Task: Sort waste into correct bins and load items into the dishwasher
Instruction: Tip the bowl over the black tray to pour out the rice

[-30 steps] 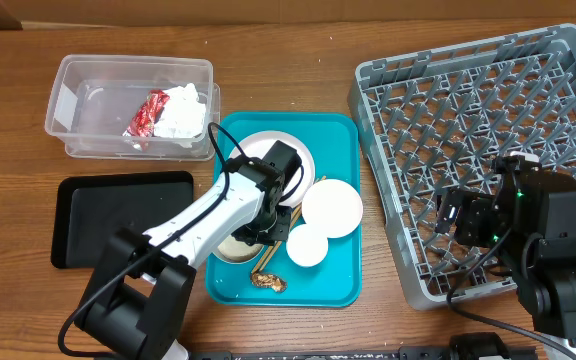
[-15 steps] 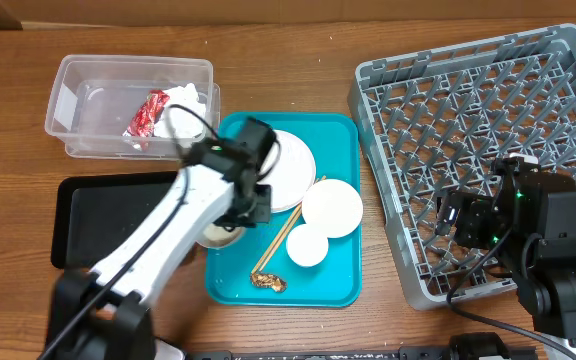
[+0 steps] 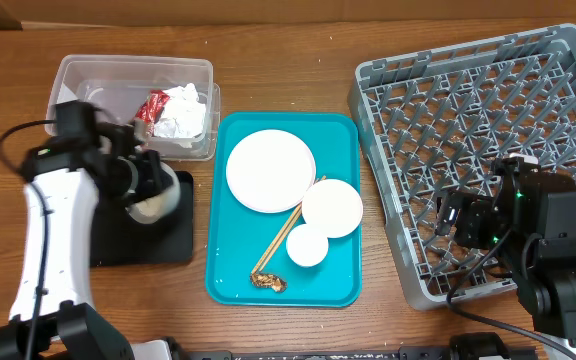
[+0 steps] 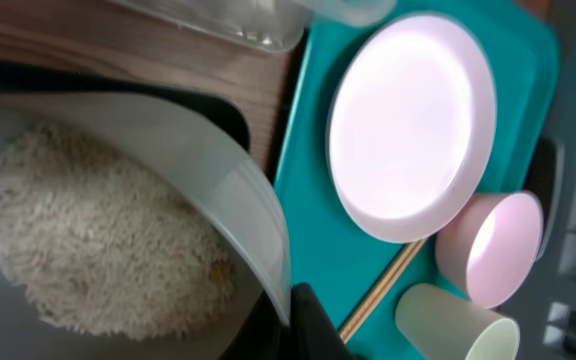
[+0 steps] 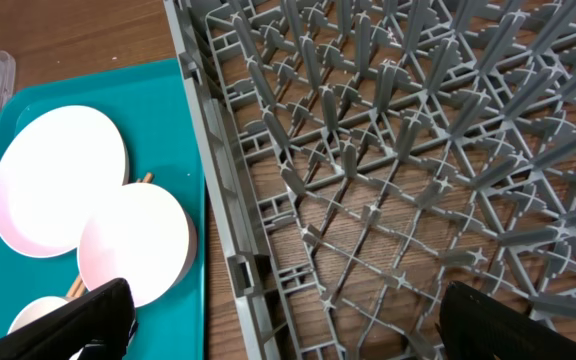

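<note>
The napkin (image 3: 183, 112) and wrapper (image 3: 151, 106) are in the tub (image 3: 73, 72), your left fingers (image 4: 314, 322) pinch the rice bowl (image 3: 161, 199) over the black tray (image 3: 118, 242), your right fingers (image 5: 93, 316) are spread wide, and the rack (image 3: 468, 100) holds nothing yet.

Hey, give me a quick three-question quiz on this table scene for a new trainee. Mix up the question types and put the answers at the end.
1. True or false: the rack has dishes loaded in it.
2. The left gripper holds a bowl. What is in the bowl? A) rice B) noodles C) water
3. Fill in the blank: the napkin and the wrapper lie in the clear ___.

Key
1. False: the rack is bare.
2. A: rice.
3. tub
</note>
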